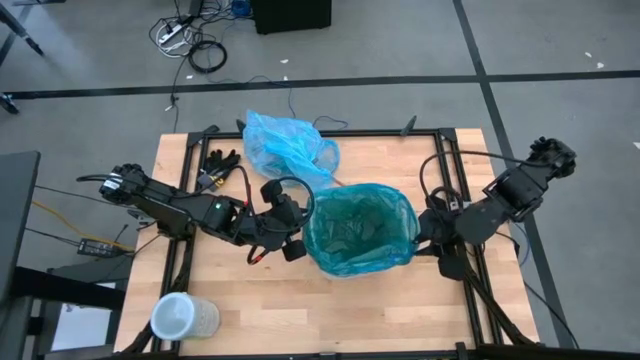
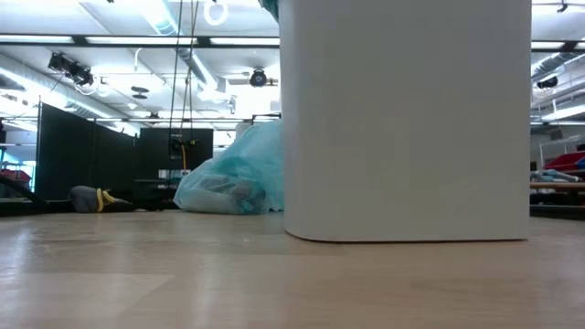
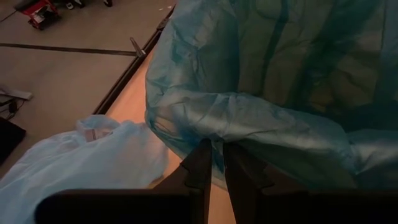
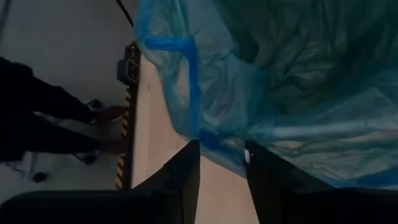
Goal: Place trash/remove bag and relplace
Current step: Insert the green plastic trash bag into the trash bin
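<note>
A white bin (image 2: 407, 119) stands mid-table, lined with a darker teal-green bag (image 1: 358, 232) whose mouth is folded out over the rim. The light sky-blue bag (image 1: 290, 145) lies bulging on the table behind it. Dim lumps show through its wall (image 2: 228, 187); the trash does not show apart. My left gripper (image 1: 303, 232) is at the bin's left rim, shut on the teal bag. My right gripper (image 1: 422, 232) is at the right rim, its fingers apart with the bag's turned-out edge (image 4: 217, 134) between their tips. My left gripper pinches the teal bag's turned-over edge (image 3: 214, 146) on the bin's left side between its two fingers. The fingers slant down from the table's left. The film bunches into folds there, and the rest stays draped over the bin. My right gripper: I cannot tell whether its fingers touch the film.
Black gloves (image 1: 222, 160) lie at the far left beside the sky-blue bag. A pale round container (image 1: 183, 317) lies at the near left corner. A black frame (image 1: 445, 150) borders the table's sides. Bare wood lies in front of the bin.
</note>
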Robot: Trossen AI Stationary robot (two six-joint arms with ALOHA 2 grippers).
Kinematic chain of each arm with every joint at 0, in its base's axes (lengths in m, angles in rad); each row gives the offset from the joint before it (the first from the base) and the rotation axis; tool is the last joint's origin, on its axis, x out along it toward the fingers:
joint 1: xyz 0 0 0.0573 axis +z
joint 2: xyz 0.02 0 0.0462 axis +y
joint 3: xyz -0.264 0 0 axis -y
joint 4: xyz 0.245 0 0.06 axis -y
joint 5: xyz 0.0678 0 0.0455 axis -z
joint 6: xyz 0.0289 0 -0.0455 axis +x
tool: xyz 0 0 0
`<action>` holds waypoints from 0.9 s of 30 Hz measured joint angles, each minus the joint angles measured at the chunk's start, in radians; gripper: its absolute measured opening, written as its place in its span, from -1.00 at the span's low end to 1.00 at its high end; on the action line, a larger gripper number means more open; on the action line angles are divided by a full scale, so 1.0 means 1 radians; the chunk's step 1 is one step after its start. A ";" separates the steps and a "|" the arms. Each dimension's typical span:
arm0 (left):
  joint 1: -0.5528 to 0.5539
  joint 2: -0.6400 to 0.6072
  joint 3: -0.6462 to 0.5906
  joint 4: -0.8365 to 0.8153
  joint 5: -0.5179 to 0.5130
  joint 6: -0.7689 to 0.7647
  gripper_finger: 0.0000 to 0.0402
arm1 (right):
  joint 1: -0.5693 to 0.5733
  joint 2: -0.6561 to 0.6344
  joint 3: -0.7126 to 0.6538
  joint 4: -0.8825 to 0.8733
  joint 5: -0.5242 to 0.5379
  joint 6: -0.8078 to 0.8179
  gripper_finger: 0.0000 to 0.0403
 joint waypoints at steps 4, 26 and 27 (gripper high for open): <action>0.000 0.000 0.000 0.000 -0.004 0.000 -0.75 | 0.002 0.002 0.004 0.003 -0.003 0.055 -0.44; 0.000 0.011 0.000 0.020 -0.003 -0.003 -0.75 | 0.029 0.082 0.003 -0.053 0.064 0.074 -0.88; 0.000 0.016 0.000 0.022 -0.004 -0.003 -0.75 | 0.029 0.082 0.003 -0.068 0.085 0.081 -0.88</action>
